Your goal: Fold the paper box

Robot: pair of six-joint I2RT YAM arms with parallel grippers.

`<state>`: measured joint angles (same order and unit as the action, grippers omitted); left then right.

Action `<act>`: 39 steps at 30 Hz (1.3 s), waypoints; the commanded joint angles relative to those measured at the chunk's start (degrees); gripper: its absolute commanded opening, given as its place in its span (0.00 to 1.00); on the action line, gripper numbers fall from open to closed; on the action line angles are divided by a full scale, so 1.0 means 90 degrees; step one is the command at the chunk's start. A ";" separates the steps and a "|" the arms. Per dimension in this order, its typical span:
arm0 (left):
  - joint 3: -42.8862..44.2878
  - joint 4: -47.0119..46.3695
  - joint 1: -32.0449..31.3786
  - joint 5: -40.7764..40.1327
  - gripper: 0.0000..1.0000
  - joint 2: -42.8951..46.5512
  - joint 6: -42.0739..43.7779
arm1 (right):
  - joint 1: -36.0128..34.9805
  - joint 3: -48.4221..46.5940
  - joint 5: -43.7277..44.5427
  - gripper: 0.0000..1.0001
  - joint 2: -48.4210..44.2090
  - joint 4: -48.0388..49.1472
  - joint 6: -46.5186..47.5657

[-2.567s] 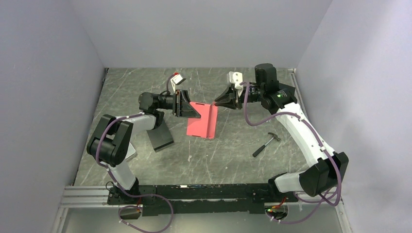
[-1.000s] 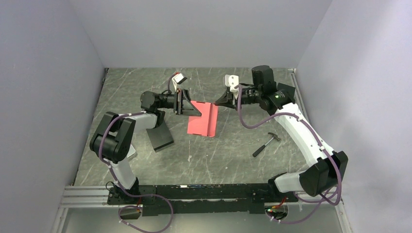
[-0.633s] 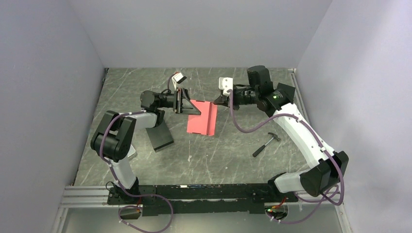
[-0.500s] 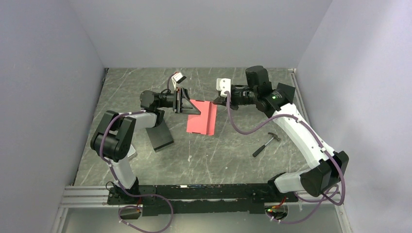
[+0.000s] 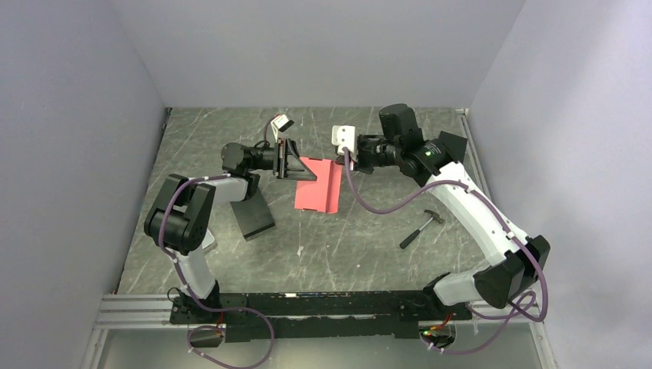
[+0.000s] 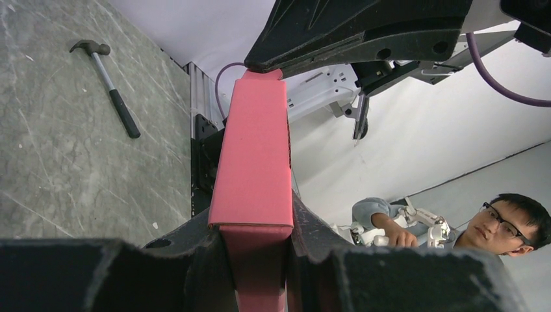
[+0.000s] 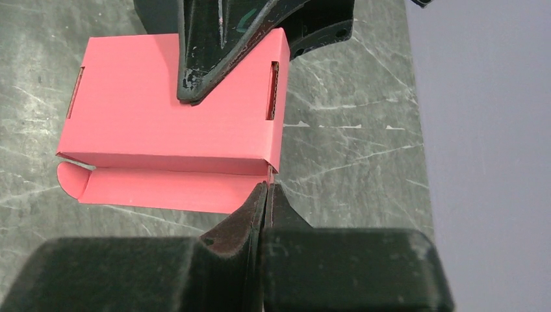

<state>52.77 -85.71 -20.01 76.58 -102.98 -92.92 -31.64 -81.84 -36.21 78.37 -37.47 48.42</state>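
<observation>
right gripper (image 5: 343, 160) shifted left; hammer (image 5: 421, 228) aside

The plain red-pink thin cardboard box (image 5: 319, 187) sits just above the centre of the overhead view, half folded. It shows one flat rectangular panel, slotted near each short end, and a round-cornered long flap (image 7: 156, 190) open along one long edge.

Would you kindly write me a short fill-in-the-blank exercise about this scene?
1. The left claw is shut on the paper ___.
2. The right claw, jaws ___, meets a corner of the paper box.
3. The hammer lies on the ___ arm's side of the paper box.
Missing words: box; shut; right.
</observation>
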 commanded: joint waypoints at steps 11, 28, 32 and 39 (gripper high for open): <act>0.0324 -0.0369 -0.0062 -0.0215 0.04 -0.0069 -0.0193 | -0.0651 -0.0554 0.0503 0.00 0.0289 -0.0270 0.0018; 0.0401 -0.0350 -0.0062 -0.0063 0.03 -0.0228 -0.0349 | -0.1215 -0.1035 0.1698 0.00 0.0698 -0.0563 -0.0110; 0.0398 -0.0333 -0.0062 -0.0109 0.03 -0.0329 -0.0425 | -0.1352 -0.1370 0.2067 0.00 0.0973 -0.0752 -0.0214; 0.0328 -0.0089 -0.0062 -0.0211 0.03 -0.0546 -0.0299 | -0.1479 -0.1909 0.2494 0.00 0.1546 -0.1153 -0.0591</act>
<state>53.67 -85.14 -18.90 77.95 -107.48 -95.48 -42.13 -95.46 -11.25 89.27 -50.59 46.30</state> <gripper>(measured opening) 0.305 0.009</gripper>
